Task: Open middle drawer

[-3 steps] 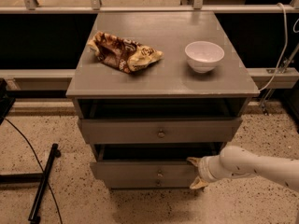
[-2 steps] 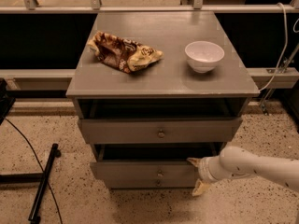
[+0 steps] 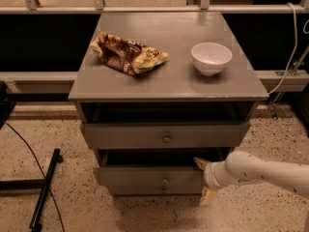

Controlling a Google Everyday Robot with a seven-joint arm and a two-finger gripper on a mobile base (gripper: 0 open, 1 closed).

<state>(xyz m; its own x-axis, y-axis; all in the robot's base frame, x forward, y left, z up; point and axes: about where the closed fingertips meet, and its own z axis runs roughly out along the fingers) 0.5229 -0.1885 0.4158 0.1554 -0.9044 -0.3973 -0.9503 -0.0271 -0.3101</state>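
Three grey drawers in one cabinet; the middle drawer (image 3: 145, 177) stands partly pulled out, low in the centre of the frame.
The gripper (image 3: 203, 179) sits at that drawer front's right end, its tan fingers (image 3: 200, 162) spread wide, one above and one below the front; I cannot tell whether they touch it. A white bowl (image 3: 211, 57) and a crumpled bag (image 3: 128, 54) lie on the cabinet top (image 3: 169, 83).

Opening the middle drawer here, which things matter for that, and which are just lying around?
For the job:
middle drawer
its knob
gripper, at the drawer's right end, fingers spread

Just lying about:
crumpled snack bag and white bowl, on the cabinet top
top drawer
black stand on the floor
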